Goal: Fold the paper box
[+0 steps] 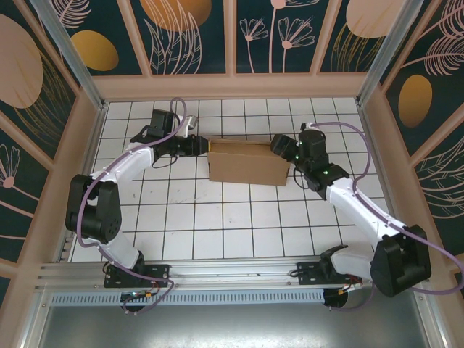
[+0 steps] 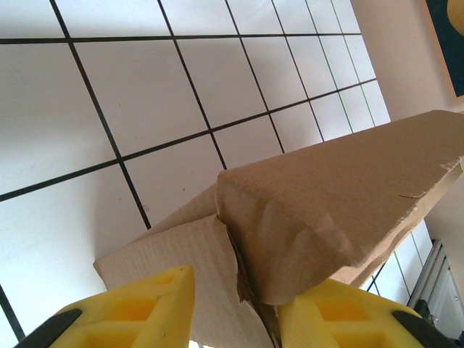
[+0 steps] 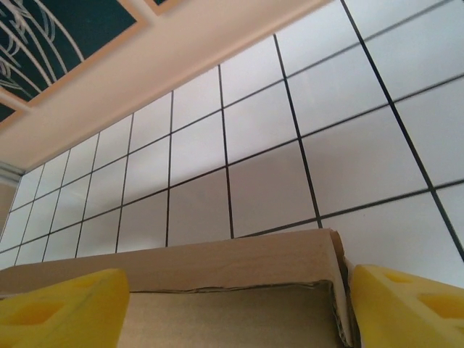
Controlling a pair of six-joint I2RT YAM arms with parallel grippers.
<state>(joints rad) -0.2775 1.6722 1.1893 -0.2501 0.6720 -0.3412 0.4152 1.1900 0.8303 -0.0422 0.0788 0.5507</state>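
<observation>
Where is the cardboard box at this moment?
In the top view the box lies mid-table, nearer the far wall, between the left jaws and the right jaws.

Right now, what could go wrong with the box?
The left gripper pinches a flap that is crumpled and torn; more pull might rip it. The right gripper stands open around the other end of the box, so it might slide or twist.

Teal floral walls surround a tiled floor.
</observation>
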